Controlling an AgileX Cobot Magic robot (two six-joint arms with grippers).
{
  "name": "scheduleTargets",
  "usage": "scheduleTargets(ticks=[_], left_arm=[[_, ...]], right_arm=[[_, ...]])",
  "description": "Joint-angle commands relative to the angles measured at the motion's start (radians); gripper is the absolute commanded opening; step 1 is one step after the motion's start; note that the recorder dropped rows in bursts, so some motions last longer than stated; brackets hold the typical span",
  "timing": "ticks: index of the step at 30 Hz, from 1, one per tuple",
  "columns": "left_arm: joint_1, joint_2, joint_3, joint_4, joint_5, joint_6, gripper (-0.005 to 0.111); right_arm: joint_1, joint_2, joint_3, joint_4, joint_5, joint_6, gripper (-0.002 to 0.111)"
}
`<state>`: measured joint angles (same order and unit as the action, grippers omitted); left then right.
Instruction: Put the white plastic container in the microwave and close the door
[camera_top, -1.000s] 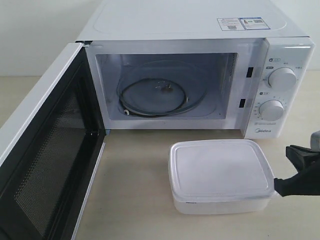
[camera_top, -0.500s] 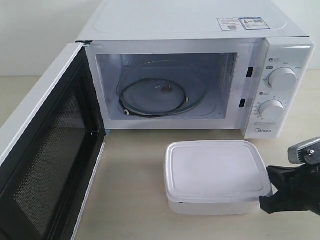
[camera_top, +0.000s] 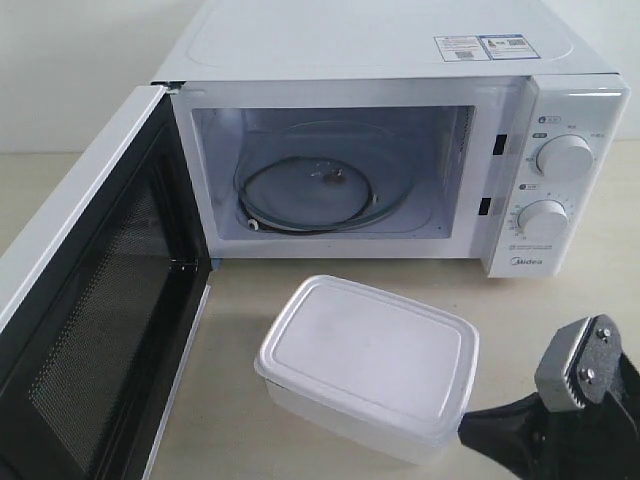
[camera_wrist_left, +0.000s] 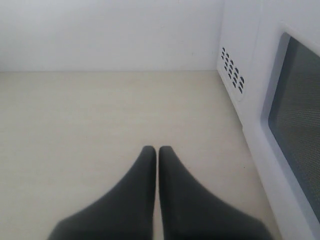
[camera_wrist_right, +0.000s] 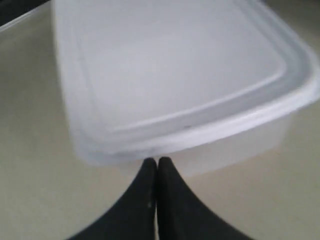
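The white plastic container (camera_top: 365, 365) lies on the table in front of the microwave (camera_top: 400, 60), turned at an angle, lid on. The door (camera_top: 100, 330) stands wide open at the left, its black mesh inner face showing. The glass turntable (camera_top: 320, 190) is bare. My right gripper (camera_top: 466, 432) is shut, with its tips against the container's near right corner. In the right wrist view the gripper (camera_wrist_right: 157, 161) touches the container (camera_wrist_right: 175, 75) just under the lid rim. My left gripper (camera_wrist_left: 157, 149) is shut and holds nothing, hovering over the table beside the door's outer window (camera_wrist_left: 295, 115).
Two round dials (camera_top: 565, 157) (camera_top: 545, 220) sit on the microwave's right panel. Vent holes (camera_wrist_left: 232, 70) mark the microwave's side wall near my left gripper. The open door takes up the front left of the table (camera_top: 270, 330).
The container has slid left and turned clockwise with my shut right gripper at its corner. That gripper has moved left and toward the table's front. Microwave and door are unmoved.
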<state>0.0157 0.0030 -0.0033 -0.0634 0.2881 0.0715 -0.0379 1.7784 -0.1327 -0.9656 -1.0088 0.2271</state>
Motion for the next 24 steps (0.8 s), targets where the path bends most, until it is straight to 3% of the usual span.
scheduleTargets(ticks=[1, 11, 14, 19, 24], left_arm=[[0.003, -0.003, 0.003, -0.003, 0.0, 0.005, 0.004], [0.003, -0.003, 0.003, -0.003, 0.0, 0.005, 0.004], [0.003, -0.003, 0.003, -0.003, 0.0, 0.005, 0.004], [0.003, -0.003, 0.003, -0.003, 0.0, 0.005, 0.004], [0.003, -0.003, 0.003, -0.003, 0.0, 0.005, 0.004]], right_arm=[[0.0, -0.001, 0.003, -0.062, -0.005, 0.013, 0.0], [0.0, -0.001, -0.003, 0.63, -0.069, -0.203, 0.0], [0.0, -0.001, -0.057, 0.582, -0.067, -0.179, 0.0], [0.0, -0.001, -0.229, 0.312, 0.135, 0.038, 0.0], [0.0, -0.001, -0.298, 0.252, 0.159, 0.079, 0.0]])
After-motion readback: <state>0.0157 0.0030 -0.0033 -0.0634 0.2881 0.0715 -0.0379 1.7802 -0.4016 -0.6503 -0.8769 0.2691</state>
